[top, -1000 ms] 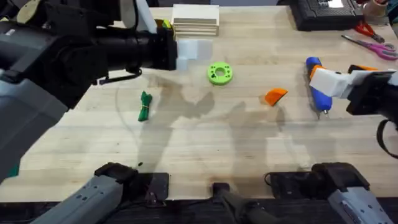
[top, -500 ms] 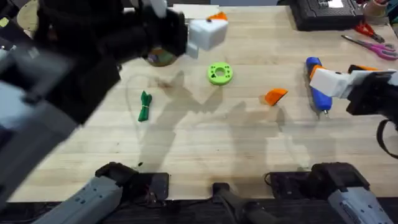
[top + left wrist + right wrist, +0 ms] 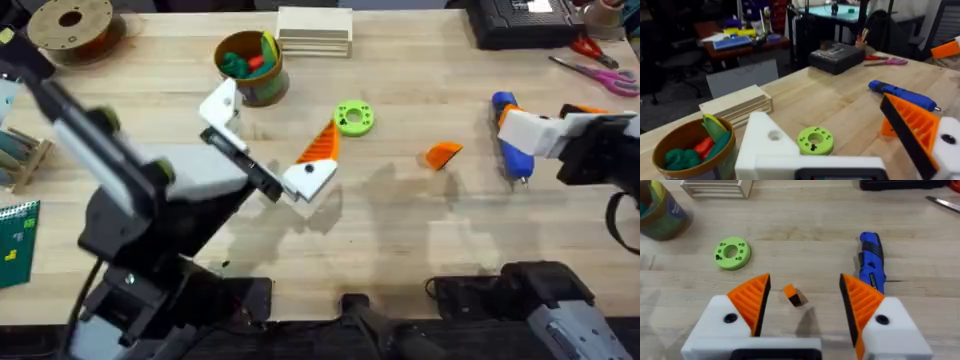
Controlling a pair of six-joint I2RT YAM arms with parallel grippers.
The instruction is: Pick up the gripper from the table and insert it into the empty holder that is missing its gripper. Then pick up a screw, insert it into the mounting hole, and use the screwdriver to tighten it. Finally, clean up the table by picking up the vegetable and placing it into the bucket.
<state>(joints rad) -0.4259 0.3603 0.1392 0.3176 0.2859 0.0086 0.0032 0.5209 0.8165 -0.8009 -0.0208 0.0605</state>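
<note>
The loose orange gripper (image 3: 443, 154) lies on the table right of centre, and it also lies ahead of my open right gripper (image 3: 805, 287), between its two orange pads. The blue screwdriver (image 3: 508, 140) lies beside it, partly under my right gripper (image 3: 527, 133). My left gripper (image 3: 265, 140) stands open left of the green disc. One of its fingers is a bare white holder (image 3: 765, 145) with a hole; the other carries an orange pad (image 3: 907, 130). The olive-gold bucket (image 3: 250, 68) stands at the back, holding green, red and yellow items. The vegetable is hidden under my left arm.
A green ring disc (image 3: 352, 118) lies mid-table. A stack of wooden plates (image 3: 315, 30) sits behind it and a brown spool (image 3: 70, 25) at the back left. Red-handled scissors (image 3: 600, 72) and a black case (image 3: 520, 20) are at the back right.
My left arm has come down from close under the camera to the table, and its gripper now sits low beside the green disc. The vegetable became covered. The right arm stayed still.
</note>
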